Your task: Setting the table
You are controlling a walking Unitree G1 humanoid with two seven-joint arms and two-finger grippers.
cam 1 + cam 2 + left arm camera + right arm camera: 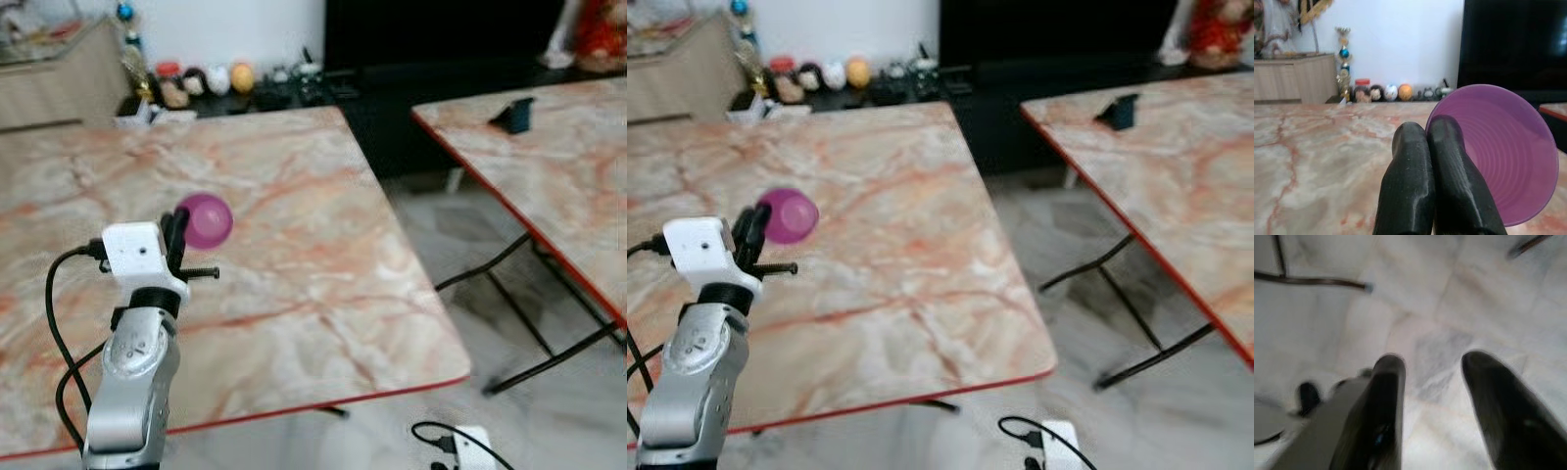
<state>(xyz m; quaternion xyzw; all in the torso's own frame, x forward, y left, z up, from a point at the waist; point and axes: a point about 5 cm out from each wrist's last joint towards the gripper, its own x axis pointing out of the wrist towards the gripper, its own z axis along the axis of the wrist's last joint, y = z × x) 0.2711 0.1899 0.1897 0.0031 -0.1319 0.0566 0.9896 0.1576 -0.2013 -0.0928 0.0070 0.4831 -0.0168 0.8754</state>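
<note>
The left gripper is up over the near table. Its two black fingers are pressed close together, pinching the rim of a purple bowl. The bowl tips on its side, with its open mouth facing back toward the gripper. It hangs well above the marble top, right past the fingertips.

The right gripper hangs low over the pale floor. Its fingers are spread wide with nothing between them.

Far past the bowl, little round toys and a trophy sit by the white wall. A second table stands off to the right. No words can be read anywhere.
</note>
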